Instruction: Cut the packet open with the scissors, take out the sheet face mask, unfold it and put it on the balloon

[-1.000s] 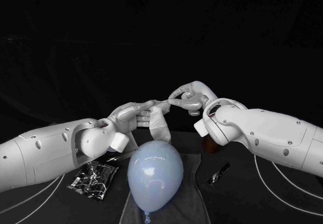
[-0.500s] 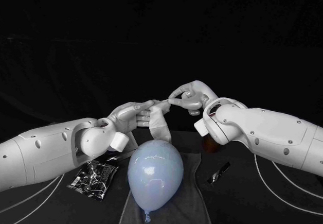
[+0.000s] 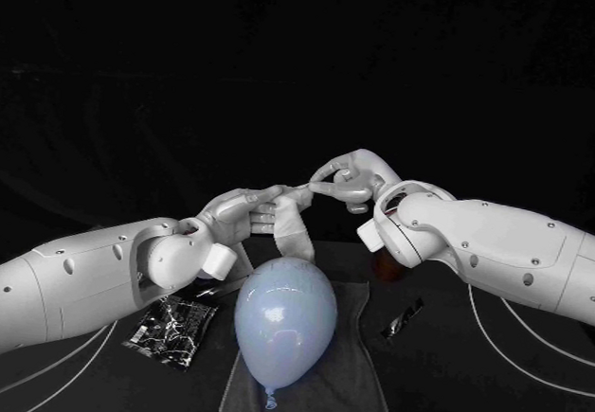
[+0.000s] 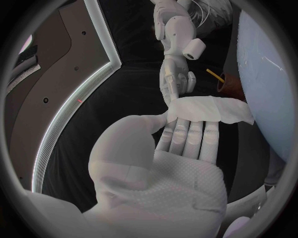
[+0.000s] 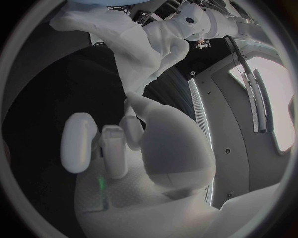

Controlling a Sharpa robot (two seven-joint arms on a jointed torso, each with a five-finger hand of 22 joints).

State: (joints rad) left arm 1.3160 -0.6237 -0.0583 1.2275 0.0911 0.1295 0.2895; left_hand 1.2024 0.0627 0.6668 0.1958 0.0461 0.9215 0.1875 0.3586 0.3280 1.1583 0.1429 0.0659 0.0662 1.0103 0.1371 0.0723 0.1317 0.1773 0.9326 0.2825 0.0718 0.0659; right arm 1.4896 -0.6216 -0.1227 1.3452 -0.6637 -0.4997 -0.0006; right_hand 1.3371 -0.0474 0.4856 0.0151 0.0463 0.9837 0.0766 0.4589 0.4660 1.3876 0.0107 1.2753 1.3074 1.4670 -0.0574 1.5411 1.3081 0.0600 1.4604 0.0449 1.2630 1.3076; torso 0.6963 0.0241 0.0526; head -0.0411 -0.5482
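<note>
So the left hand (image 3: 250,212) and right hand (image 3: 350,181) both pinch the mask (image 3: 293,232), dangling mid-frame just over the balloon (image 3: 286,314), which lies lengthwise toward the bottom edge.

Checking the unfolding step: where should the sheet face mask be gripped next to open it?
Probably its free lower end: the sheet face mask hangs as a folded strip over the balloon, its top held by the left hand, a top edge pinched by the right hand. Come from the robot's right, where the strip hangs clear.
</note>
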